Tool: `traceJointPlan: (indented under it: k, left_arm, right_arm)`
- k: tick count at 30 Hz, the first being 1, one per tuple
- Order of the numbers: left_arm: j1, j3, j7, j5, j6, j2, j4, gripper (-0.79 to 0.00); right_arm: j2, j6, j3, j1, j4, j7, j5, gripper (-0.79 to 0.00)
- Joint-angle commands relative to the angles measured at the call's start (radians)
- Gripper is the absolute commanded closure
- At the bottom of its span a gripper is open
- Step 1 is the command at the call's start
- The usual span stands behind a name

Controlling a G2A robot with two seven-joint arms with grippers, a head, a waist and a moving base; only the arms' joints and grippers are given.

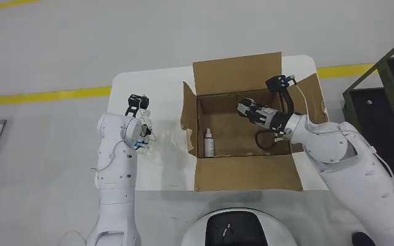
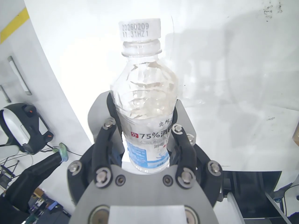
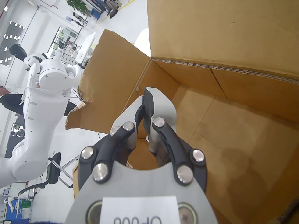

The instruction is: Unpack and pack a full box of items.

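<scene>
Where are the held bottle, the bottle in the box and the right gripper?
held bottle (image 2: 144, 99): left wrist view, clear body.
bottle in the box (image 1: 209, 145): top view, body.
right gripper (image 3: 147, 104): right wrist view, between fingertips.

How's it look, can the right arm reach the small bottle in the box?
Probably yes: box is open, right gripper sits over it, shut and empty, nothing between it and the small bottle.

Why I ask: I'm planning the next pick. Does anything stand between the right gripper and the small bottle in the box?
Nothing visible does. The right gripper, shut, is over the open box, and only bare cardboard floor lies between it and the small bottle lying by a side wall.
</scene>
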Motion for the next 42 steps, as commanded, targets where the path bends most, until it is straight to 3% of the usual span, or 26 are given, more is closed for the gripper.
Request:
traceJointPlan:
  k: [1,9,16,27,29,30,31,32,33,42]
  left_arm:
    - [0.0,0.0,0.0,0.0,0.0,0.0,0.0,0.0]
    - [0.011,0.0,0.009,-0.018,0.001,0.0,-0.014,0.0]
    - [0.055,0.01,-0.111,-0.104,0.019,0.001,-0.115,0.0]
    - [0.088,0.048,-0.125,-0.188,0.106,-0.001,-0.042,0.0]
    - [0.084,0.06,-0.112,-0.179,0.129,-0.002,-0.022,-0.077]
    - [0.081,0.065,-0.11,-0.177,0.138,-0.002,-0.01,-0.206]
    - [0.077,0.07,-0.108,-0.176,0.141,-0.002,0.002,-0.24]
    - [0.072,0.075,-0.114,-0.18,0.141,-0.002,0.015,-0.332]
    - [0.067,0.078,-0.12,-0.186,0.142,-0.003,0.025,-0.785]
    - [0.037,0.1,-0.124,-0.21,0.134,0.001,0.057,-0.785]
  right_arm:
    - [0.0,0.0,0.0,0.0,0.0,0.0,0.0,0.0]
    - [0.0,0.0,0.0,0.0,0.0,0.0,0.0,0.0]
    - [0.0,0.0,0.0,0.0,0.0,0.0,0.0,0.0]
    - [0.0,0.0,0.0,0.0,0.0,0.0,0.0,0.0]
    - [0.0,0.0,0.0,0.0,0.0,0.0,0.0,0.0]
    - [0.0,0.0,0.0,0.0,0.0,0.0,0.0,0.0]
    - [0.0,0.0,0.0,0.0,0.0,0.0,0.0,0.0]
    - [0.0,0.0,0.0,0.0,0.0,0.0,0.0,0.0]
    - [0.0,0.0,0.0,0.0,0.0,0.0,0.0,0.0]
    - [0.0,0.0,0.0,0.0,0.0,0.0,0.0,0.0]
